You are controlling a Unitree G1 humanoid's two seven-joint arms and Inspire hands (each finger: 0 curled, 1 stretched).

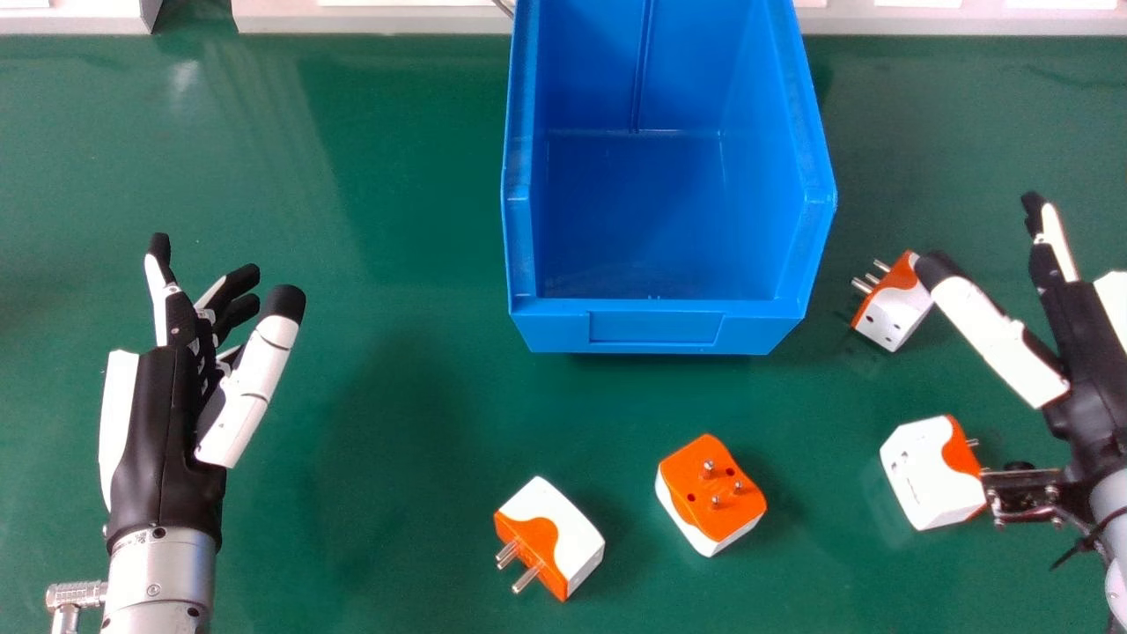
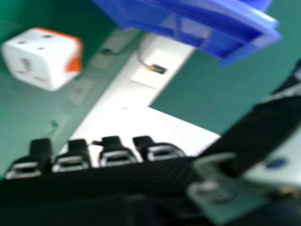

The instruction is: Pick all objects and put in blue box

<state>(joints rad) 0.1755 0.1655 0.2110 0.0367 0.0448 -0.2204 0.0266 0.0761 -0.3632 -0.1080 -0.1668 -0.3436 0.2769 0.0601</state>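
Holds the right hand (image 1: pixel 1087 370) released above the green table (image 1: pixel 396 176), with fingers extended forward and thumb angled toward the blue box (image 1: pixel 656 330). Holds the left hand (image 1: pixel 163 423) released too, well apart on the other side of the box, with fingers loosely extended. Has the box between the two hands, reaching farther forward than either. Has the first adapter (image 1: pixel 898 308) on the table just beside the right thumb's tip, with pins toward the box. Has the second adapter (image 1: pixel 924 475) closer to the robot than that thumb, near the bracket (image 1: pixel 1026 493) at the right wrist. Has the third adapter (image 1: pixel 718 489) between the hands, with pins upward, and the fourth adapter (image 1: pixel 563 528) near it on the left hand's side.
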